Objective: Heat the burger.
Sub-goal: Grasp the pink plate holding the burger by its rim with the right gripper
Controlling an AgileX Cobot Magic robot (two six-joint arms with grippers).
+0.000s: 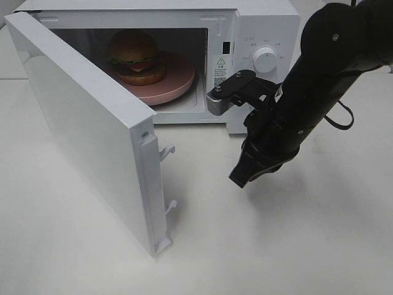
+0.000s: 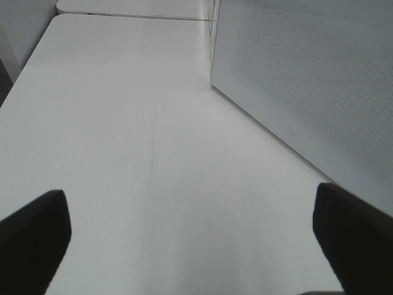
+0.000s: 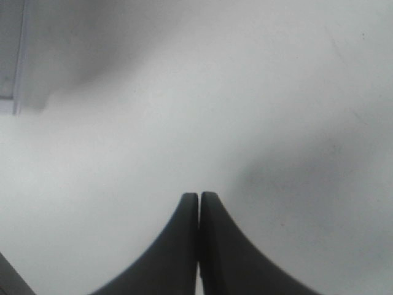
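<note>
The burger point(image 1: 136, 56) rests on a pink plate point(image 1: 178, 83) inside the white microwave point(image 1: 264, 24), whose door point(image 1: 92, 129) hangs wide open toward the front left. My right gripper point(image 1: 239, 179) hovers just above the table in front of the microwave's control panel, its fingers pressed together with nothing between them; the right wrist view shows the shut gripper point(image 3: 199, 203) over bare table. In the left wrist view, my left gripper point(image 2: 190, 227) stands wide open over the table beside the microwave's side wall point(image 2: 307, 80), holding nothing. The left arm is out of the high view.
The open door takes up the left front of the table point(image 1: 276, 246). A round knob point(image 1: 266, 59) sits on the control panel. Door latches point(image 1: 167, 150) stick out from the door's free edge.
</note>
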